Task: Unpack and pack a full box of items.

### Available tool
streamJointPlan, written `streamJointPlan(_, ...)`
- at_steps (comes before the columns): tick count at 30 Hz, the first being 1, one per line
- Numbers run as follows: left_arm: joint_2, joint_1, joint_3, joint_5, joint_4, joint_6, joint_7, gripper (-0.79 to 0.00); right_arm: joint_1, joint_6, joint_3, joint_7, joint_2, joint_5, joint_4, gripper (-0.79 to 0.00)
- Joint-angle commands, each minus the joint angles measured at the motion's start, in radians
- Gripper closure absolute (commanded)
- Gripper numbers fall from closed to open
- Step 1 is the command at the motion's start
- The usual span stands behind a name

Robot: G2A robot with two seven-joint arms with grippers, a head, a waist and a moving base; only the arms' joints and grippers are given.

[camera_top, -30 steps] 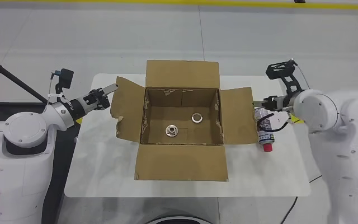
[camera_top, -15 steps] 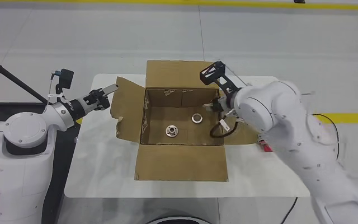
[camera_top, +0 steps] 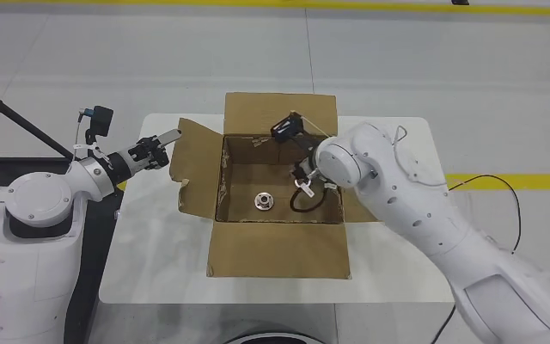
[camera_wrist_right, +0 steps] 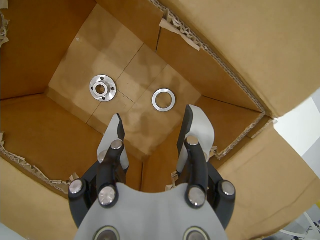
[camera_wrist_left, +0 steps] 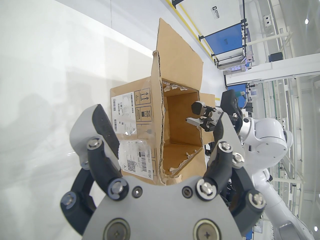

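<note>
Now an open cardboard box (camera_top: 279, 249) is seen standing in the middle of the white bench (camera_top: 412, 258), with its four flaps opened outward. Two metal things are lying flat on the box floor, a little apart from each other. One is a round disc (camera_wrist_right: 102, 89) with a big hole in the middle and small holes around it. The other is a thin flat ring (camera_wrist_right: 163, 99). The disc lies in the front left part of the floor. The right arm is stretched over the box from the right side, and the right tool (camera_wrist_right: 152, 114) is held inside the box opening, above the floor and pointing down. Its two fingers are spread apart, and the ring is seen just past the fingertips, not touched by them. The left tool (camera_wrist_left: 161, 118) is held outside the box, near the left flap, over the left part of the bench. Its fingers are spread wide as well, and the labelled side wall of the box is seen between them, farther off.
</note>
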Motion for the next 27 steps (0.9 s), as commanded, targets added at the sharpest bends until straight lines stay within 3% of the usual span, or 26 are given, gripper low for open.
streamJointPlan(1, 0.000, 0.000, 0.000, 0.000, 0.000, 0.000, 0.000, -0.785, 0.008, 0.001, -0.019, -0.003, -0.014, -0.001, 0.041, -0.453)
streamJointPlan(5, -0.002, 0.015, 0.004, -0.027, -0.005, -0.029, 0.048, -0.785, 0.018, -0.014, -0.037, -0.023, -0.040, 0.027, 0.128, -0.363)
streamJointPlan(27, 0.003, 0.032, 0.011, -0.106, -0.014, -0.082, 0.124, -0.785, 0.063, -0.051, -0.114, -0.121, -0.176, 0.066, 0.508, -0.296)
